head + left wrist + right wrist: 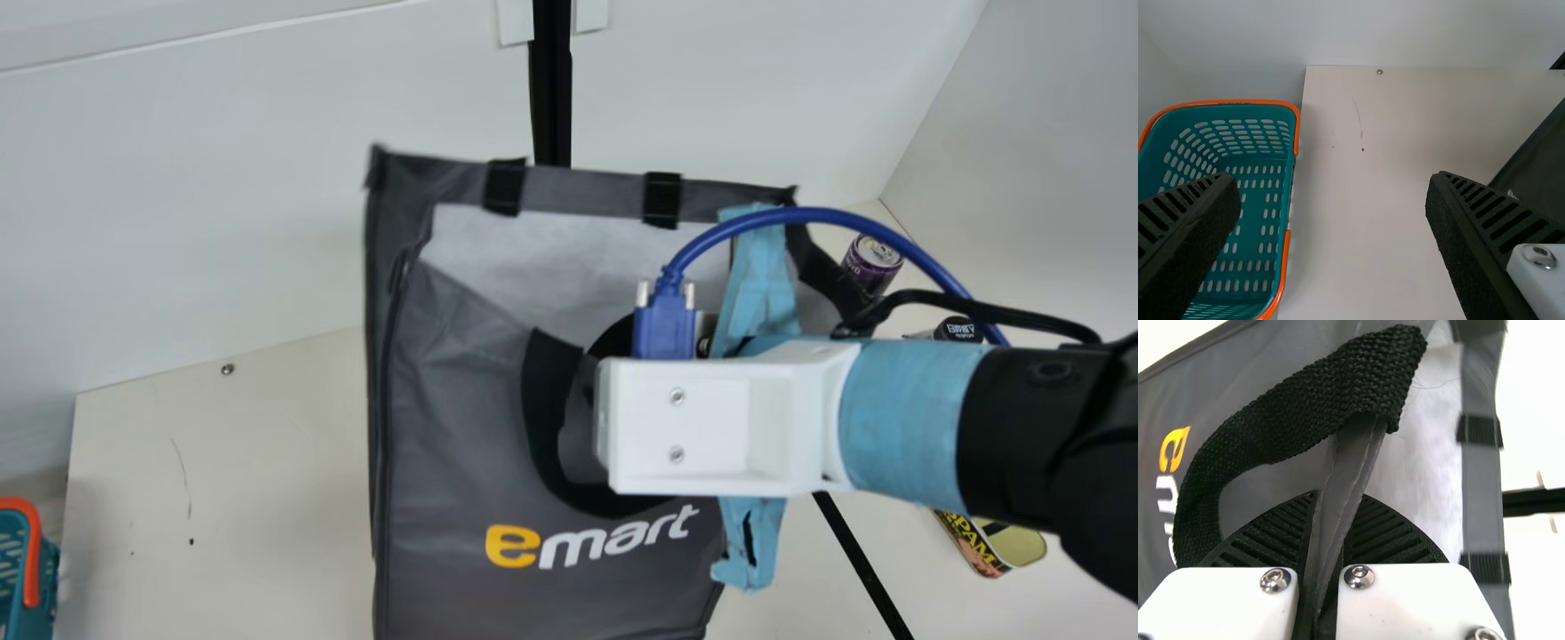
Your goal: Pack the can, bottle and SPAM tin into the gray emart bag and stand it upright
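My right gripper (693,427) is over the right part of the gray emart bag (453,444), whose mouth gapes and shows a pale lining. From the right wrist view, this gripper (1338,503) is shut on the gray rim of the bag (1351,473), beside a black strap handle. Outside the bag at the right are the purple can (871,260), the bottle's black cap (959,329) and the SPAM tin (991,540); the arm hides most of the bottle and part of the tin. My left gripper (1333,190) is open with nothing between its fingers, away from the bag.
A teal basket (1265,200) with orange handles stands at the left edge of the cream table (222,480). Bare tabletop lies between basket and bag. White walls rise behind and at the right. A blue cable (800,213) arches over the right gripper.
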Controlling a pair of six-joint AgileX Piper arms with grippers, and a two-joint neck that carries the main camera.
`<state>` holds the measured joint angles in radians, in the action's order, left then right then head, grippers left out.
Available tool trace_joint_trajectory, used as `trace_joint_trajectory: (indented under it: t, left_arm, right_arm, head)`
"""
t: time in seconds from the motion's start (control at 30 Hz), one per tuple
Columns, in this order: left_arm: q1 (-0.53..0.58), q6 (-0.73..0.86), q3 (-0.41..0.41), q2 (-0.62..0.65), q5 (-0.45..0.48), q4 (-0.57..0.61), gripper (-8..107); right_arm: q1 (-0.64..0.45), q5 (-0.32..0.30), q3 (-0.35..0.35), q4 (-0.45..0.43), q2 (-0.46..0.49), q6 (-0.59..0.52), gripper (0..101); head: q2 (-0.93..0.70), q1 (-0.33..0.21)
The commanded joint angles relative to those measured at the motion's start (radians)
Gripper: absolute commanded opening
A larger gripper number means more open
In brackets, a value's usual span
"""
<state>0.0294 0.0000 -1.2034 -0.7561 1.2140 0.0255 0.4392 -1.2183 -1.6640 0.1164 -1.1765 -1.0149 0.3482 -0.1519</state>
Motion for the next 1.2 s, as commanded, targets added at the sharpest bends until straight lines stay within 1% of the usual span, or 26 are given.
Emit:
trace_joint_trajectory:
  t: [0.0,0.3,0.5,0.7,0.87,1.17]
  left_arm:
    - [0.000,0.000,0.000,0.000,0.000,0.000,90]
    - [0.000,0.000,0.000,0.000,0.000,0.000,90]
    - [0.000,0.000,0.000,0.000,0.000,0.000,90]
    - [0.000,0.000,0.000,0.000,0.000,0.000,90]
    - [0.000,0.000,0.000,0.000,0.000,0.000,90]
    - [0.000,0.000,0.000,0.000,0.000,0.000,90]
  right_arm:
    - [0.037,-0.002,0.005,-0.018,0.001,0.022,0]
    - [0.157,-0.002,0.045,-0.084,0.013,0.111,0]
    - [0.215,-0.002,0.073,-0.114,0.029,0.165,20]
    - [0.249,-0.002,0.087,-0.128,0.046,0.203,40]
    - [0.257,-0.002,0.097,-0.126,0.063,0.221,57]
    - [0.241,-0.002,0.108,-0.102,0.097,0.231,87]
  head:
    - [0.001,-0.023]
    - [0.001,-0.023]
    - [0.001,-0.023]
    - [0.001,-0.023]
    - [0.001,-0.023]
    - [0.001,-0.023]
